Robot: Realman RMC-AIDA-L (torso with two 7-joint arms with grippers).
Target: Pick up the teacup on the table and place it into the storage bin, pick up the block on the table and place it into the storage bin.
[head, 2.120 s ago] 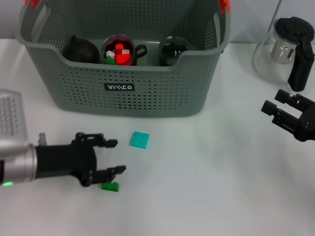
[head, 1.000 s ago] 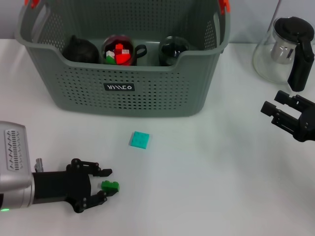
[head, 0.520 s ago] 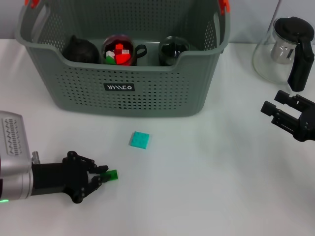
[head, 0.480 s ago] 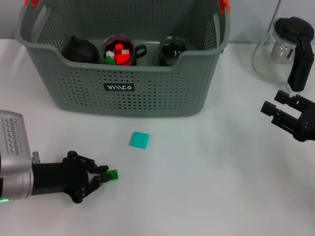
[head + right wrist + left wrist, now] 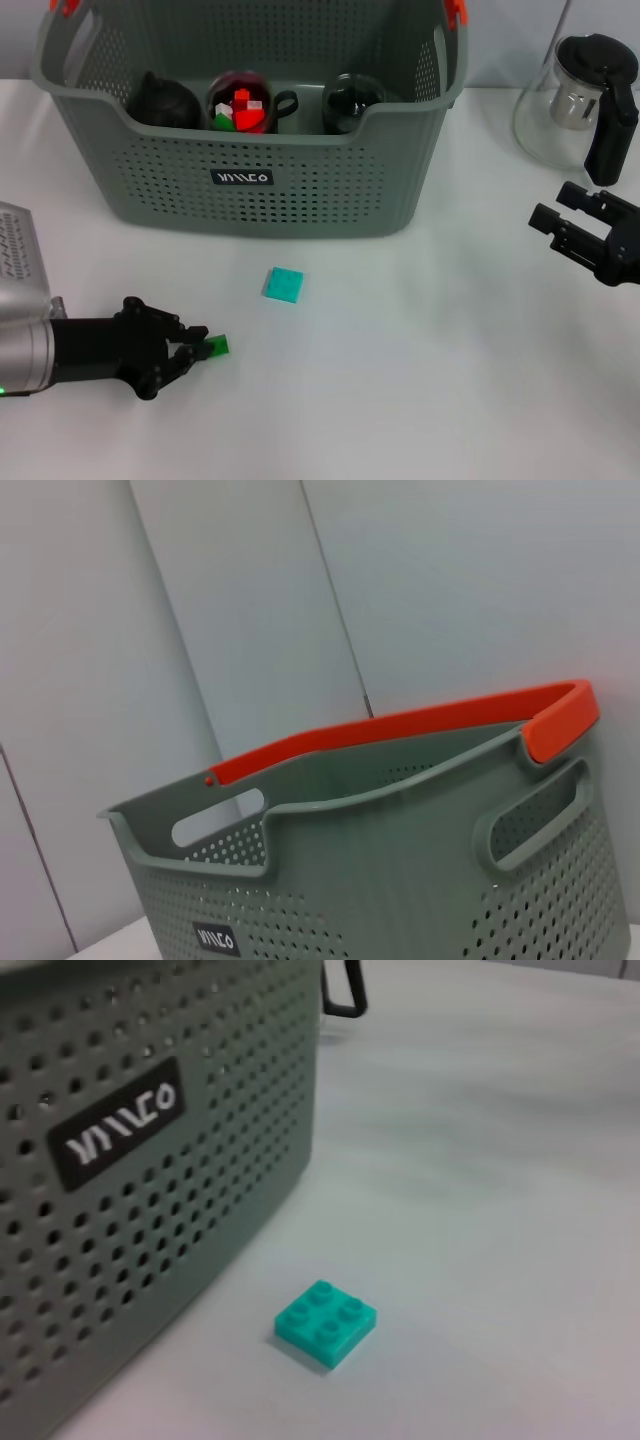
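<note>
Your grey-green perforated plastic storage bin (image 5: 250,190) holds three round objects (image 5: 242,102); left pincer (image 5: 205,347) is clamped on a small green studded block (image 5: 217,346) near the bench's front-left; right pincer (image 5: 556,228) is spread apart.

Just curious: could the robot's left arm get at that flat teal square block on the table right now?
Probably not yet: the left end effector is shut on a small green block; the teal block lies unobstructed.

A plain white desk (image 5: 420,400) filled the scene under soft, even light; pale grey panelled walls (image 5: 420,590) rose at twelve o'clock.
</note>
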